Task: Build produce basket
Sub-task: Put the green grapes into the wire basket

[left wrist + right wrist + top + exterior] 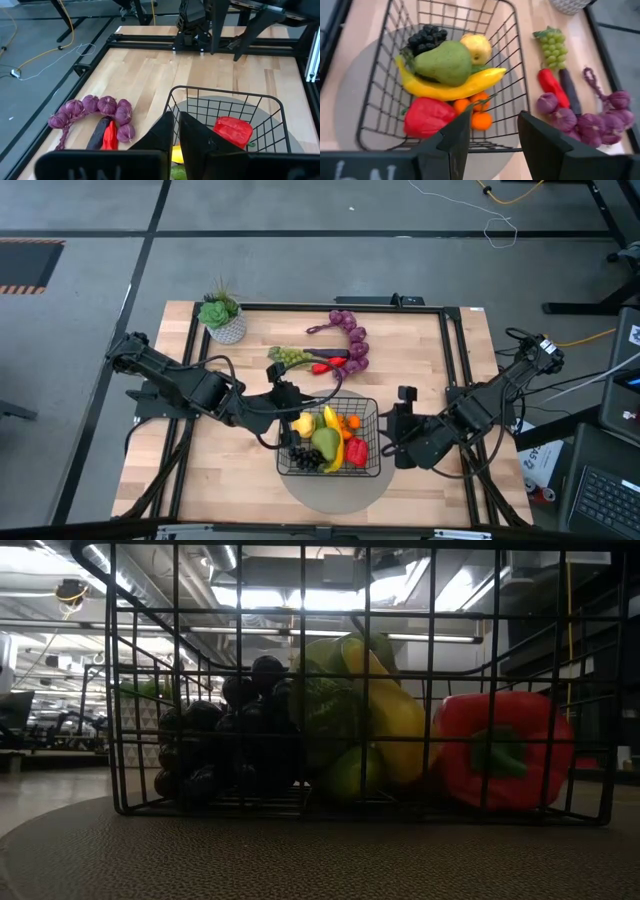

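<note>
Both end effectors flank the basket: the left end effector hangs just above the basket's far left corner with its fingers pressed together and nothing between them, while the right end effector waits just beyond the basket's right wall, fingers parted and empty. The black wire basket sits on a round grey mat at the near edge of the wooden surface. Inside it, nearest, lie a dark grape bunch, a green pear and a red pepper; a yellow banana curves under the pear, with orange pieces and a lemon toward the basket's far wall. Beyond the basket, on the bare surface, rest a green grape bunch, a small red pepper touching a dark slim vegetable, and a curved string of purple bulbs. Farthest from the basket, at the surface's back left corner, stands 1 white pot with a green succulent.
</note>
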Available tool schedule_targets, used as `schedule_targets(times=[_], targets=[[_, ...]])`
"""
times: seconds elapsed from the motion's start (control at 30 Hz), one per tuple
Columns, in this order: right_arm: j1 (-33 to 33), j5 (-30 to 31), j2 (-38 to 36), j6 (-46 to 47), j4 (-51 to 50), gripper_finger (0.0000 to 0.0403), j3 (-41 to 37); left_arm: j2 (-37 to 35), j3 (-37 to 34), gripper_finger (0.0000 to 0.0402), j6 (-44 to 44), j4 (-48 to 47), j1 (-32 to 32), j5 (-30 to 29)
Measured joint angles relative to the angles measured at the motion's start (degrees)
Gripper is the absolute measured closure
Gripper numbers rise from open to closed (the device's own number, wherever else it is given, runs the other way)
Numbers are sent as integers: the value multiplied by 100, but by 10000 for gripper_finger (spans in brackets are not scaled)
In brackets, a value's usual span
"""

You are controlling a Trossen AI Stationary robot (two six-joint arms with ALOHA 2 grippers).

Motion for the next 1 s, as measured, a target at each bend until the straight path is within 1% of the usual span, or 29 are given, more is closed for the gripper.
schedule_targets(times=[0.37, 0.73, 0.87, 1.0], targets=[[0, -455, 0, -2, -2, 238, 0, 0, 0, 376, 0, 0, 0, 0], [0, -453, 2, 1, -2, 237, 0, 0, 0, 381, 0, 0, 2, 0], [0, -451, 2, -4, -2, 237, 0, 0, 0, 377, 4, -14, 12, -127], [-49, -445, 2, -292, 60, 237, 0, 0, 0, 378, 13, -37, 17, -173]])
